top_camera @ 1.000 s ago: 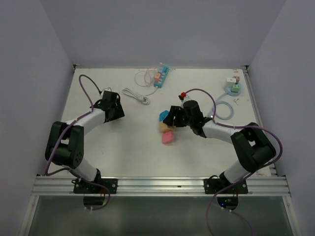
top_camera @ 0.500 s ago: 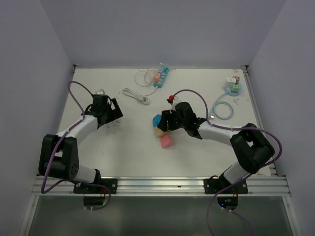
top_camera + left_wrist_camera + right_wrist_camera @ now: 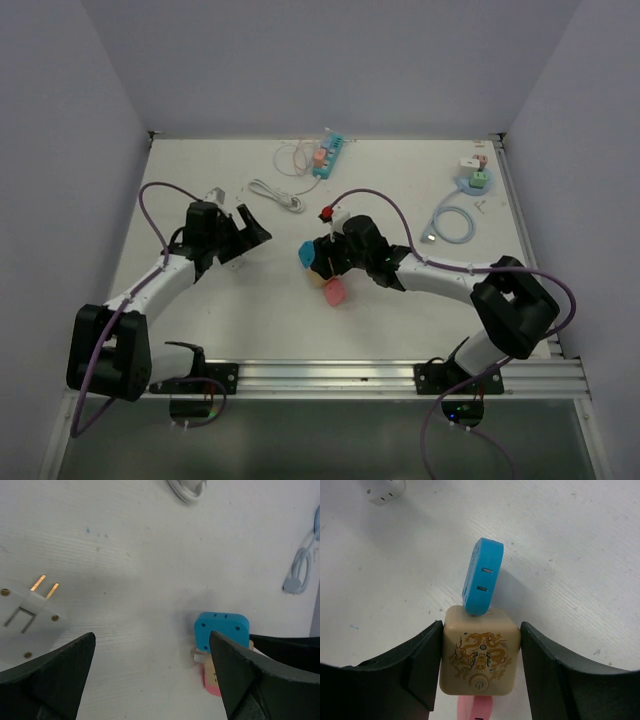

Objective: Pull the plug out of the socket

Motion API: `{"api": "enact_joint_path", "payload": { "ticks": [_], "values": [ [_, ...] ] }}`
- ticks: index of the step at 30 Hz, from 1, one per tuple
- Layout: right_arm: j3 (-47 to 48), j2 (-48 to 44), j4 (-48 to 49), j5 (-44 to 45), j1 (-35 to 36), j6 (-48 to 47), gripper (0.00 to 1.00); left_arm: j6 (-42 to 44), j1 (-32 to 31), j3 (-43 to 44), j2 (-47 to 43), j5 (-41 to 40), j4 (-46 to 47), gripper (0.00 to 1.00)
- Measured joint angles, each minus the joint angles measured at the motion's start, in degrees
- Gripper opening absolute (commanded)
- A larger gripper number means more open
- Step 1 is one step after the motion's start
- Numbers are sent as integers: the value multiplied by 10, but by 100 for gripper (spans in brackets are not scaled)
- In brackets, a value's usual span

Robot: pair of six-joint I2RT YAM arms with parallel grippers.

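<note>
Beige socket (image 3: 480,657), at tabletop (image 3: 580,555) centre, is clamped in the right hand (image 3: 481,647), blue plug (image 3: 482,577) seated in its far face. The left hand (image 3: 151,647) is wide, short of the plug. Risk: an off-axis pull slips the socket or bends pins.

Beige cube socket (image 3: 480,656): dragon print and power button on upper face, near middle of table (image 3: 400,190), clamped on two sides by right gripper (image 3: 481,635). Blue plug (image 3: 481,575): flat, rounded, two slots showing, seated in socket's far side, slightly tilted. Pink plug (image 3: 474,709) on opposite side.
</note>
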Motion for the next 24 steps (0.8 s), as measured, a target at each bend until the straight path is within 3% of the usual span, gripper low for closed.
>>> {"api": "enact_joint_path", "payload": {
  "ticks": [8, 14, 24],
  "values": [
    [-15, -26, 4, 3, 19, -29, 0, -89, -111, -20, 27, 63, 103, 100],
    [-26, -38, 13, 3, 23, -35, 0, -137, -139, -27, 31, 55, 162, 100],
    [-56, -72, 42, 5, 23, -38, 0, -172, -197, -27, 83, 22, 172, 100]
  ]
}}
